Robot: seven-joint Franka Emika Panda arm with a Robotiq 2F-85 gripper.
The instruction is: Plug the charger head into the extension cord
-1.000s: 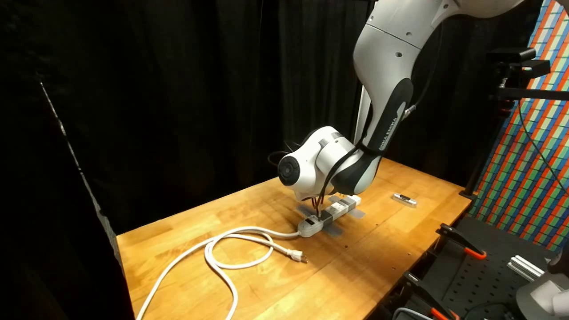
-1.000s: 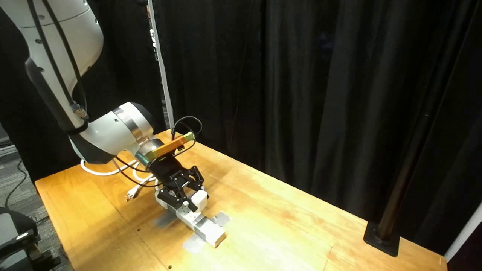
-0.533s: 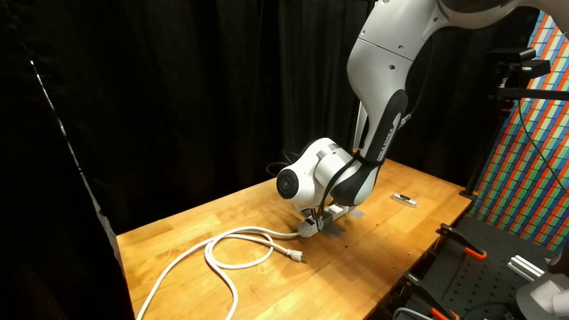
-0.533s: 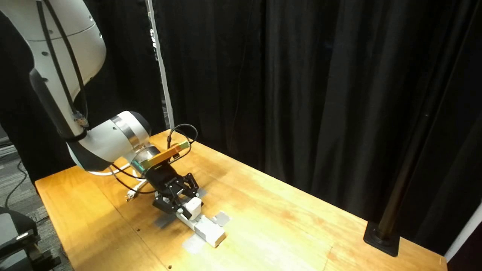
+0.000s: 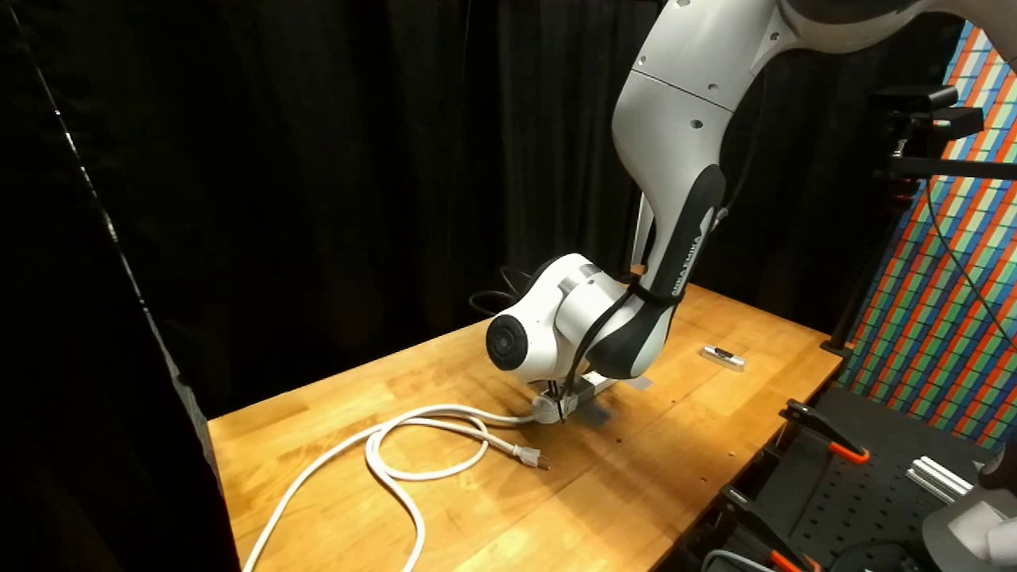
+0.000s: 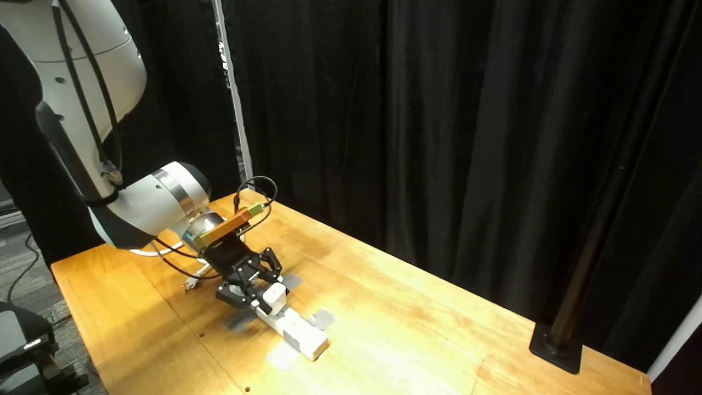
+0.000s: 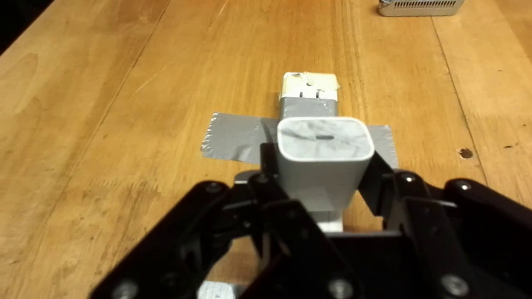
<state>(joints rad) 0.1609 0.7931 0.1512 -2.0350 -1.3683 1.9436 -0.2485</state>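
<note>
End effector [image 6: 275,299] — angled down, gripping charger head [image 7: 324,166]

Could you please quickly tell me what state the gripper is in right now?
Gripper: closed, holding the charger head between its jaws.

The counter [image 6: 417,318] is formed of glossy, lightly scuffed wood. The charger [image 7: 324,166] is cased in smooth plastic; the strip [image 7: 308,94], also plastic, is crossed by creased, silvery tape [image 7: 237,137]. The matt end effector [image 6: 275,299] is studded with shiny metal screws [image 7: 455,284]; the curtain [image 6: 439,137] is made of dull cloth.
</note>
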